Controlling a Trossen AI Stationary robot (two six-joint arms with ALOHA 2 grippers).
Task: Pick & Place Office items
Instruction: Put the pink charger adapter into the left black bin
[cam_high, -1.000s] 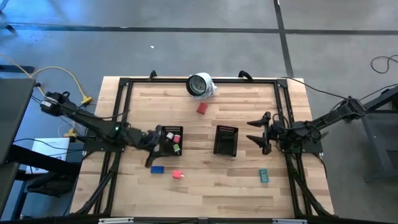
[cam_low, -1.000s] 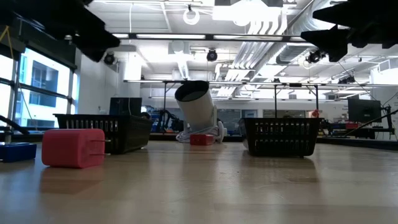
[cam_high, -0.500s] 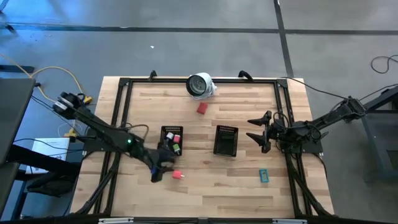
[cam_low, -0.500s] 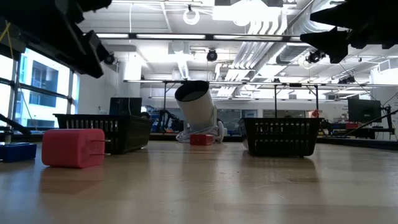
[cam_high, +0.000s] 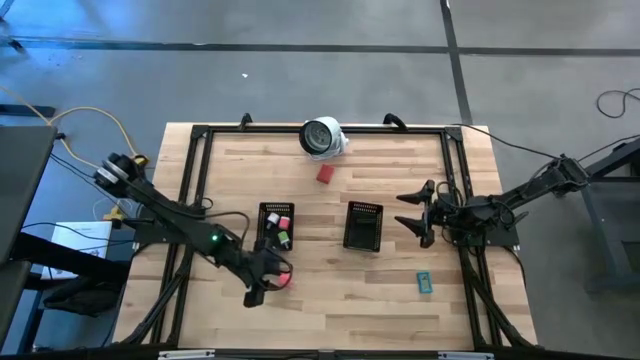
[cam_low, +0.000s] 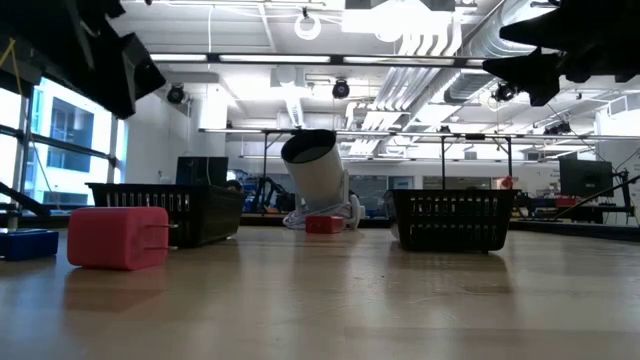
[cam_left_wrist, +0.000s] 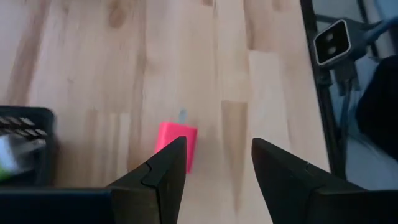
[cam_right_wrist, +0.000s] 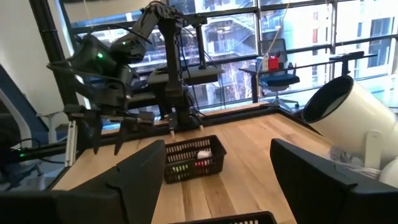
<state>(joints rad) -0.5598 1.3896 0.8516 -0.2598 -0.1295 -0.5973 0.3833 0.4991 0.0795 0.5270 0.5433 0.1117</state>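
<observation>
Jaws, left: part open, empty, poised over the pink piece (cam_left_wrist: 176, 144) near the bench's front edge, one finger (cam_left_wrist: 163, 169) already overlapping the piece's edge in the wrist view.
Left gripper (cam_high: 262, 282): low over the bench (cam_high: 330, 300), just in front of the left tray (cam_high: 276, 226).
Pink piece: flat on the wood in the high view (cam_high: 286, 279), apart from the tray.
Blue piece: hidden from above, seen at the low view's left edge (cam_low: 25, 243).
Teal piece (cam_high: 424, 283): front right, well apart from both arms.
Left tray: holds red, green and pale pieces.
Right tray (cam_high: 363, 226): contents cannot be told.
Jaws, right: parted and empty on the right gripper (cam_high: 418, 212), waiting beside the right tray.
Red piece (cam_high: 325, 174): farther back, near the white round object (cam_high: 321, 136).
Risk: off-centre descent, judged likely to nudge or tip the small pink piece rather than clamp it.
</observation>
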